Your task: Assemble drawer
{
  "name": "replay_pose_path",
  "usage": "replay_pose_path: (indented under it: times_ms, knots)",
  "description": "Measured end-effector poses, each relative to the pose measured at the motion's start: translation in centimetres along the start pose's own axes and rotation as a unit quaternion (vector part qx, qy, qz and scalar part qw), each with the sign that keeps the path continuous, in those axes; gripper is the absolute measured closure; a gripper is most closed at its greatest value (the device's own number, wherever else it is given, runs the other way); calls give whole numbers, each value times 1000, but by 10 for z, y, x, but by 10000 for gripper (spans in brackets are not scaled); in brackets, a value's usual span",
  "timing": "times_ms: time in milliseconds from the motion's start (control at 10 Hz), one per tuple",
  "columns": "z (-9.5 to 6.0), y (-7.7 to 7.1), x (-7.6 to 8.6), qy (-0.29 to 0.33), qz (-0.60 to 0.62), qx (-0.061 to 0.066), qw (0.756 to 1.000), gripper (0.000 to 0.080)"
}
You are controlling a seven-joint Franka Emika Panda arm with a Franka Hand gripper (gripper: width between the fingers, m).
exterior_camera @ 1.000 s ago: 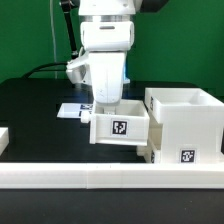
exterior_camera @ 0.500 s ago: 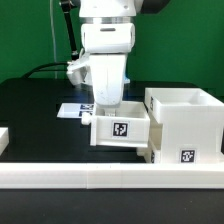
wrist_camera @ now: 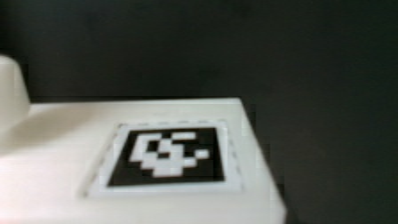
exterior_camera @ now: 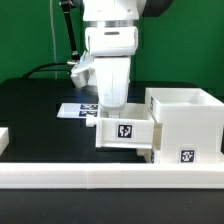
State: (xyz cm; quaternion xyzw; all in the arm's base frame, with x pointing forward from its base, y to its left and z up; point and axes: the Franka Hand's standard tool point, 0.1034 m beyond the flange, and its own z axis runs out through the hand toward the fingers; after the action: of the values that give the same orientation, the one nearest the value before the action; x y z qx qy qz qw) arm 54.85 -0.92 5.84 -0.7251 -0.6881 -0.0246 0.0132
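The drawer's small tray point(exterior_camera: 126, 131) was held above the black table point(exterior_camera: 35, 110), near the middle of the exterior view, its tagged face toward the camera and its far end under the arm. The tray touched, or nearly touched, the big cube-shaped case point(exterior_camera: 185, 125), which stood open-topped on the exterior view's right with a tag low on its front corner. In the wrist view the tray's white surface point(wrist_camera: 107, 150) filled the lower part of the picture, with a black-and-white tag point(wrist_camera: 169, 155) printed on it, blurred.

The gripper point(exterior_camera: 109, 103) pointed straight down onto the tray from above, its white body upright. Its fingertips were hidden at the tray's rim, so I cannot tell how far the jaws stood apart, but they had hold of the tray.

Just behind the tray, a flat white marker board point(exterior_camera: 75, 110) lay on the table, partly covered by the gripper. A long low white rail point(exterior_camera: 110, 178) ran across the front of the scene, close to the camera. A small white piece point(exterior_camera: 3, 138) showed at the edge on the exterior view's left; what it was could not be made out. A dark cable point(exterior_camera: 45, 70) trailed along the back of the table.
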Motion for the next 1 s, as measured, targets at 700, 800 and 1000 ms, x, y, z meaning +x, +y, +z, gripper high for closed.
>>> replay_pose_path:
  times_ms: [700,800,1000]
  knots:
    - [2,-3,3,1,-3,3,1000,757]
    - [3,-3,4,1,-3,3,1000,757]
    - [3,-4,9,2,-10,6,1000,757]
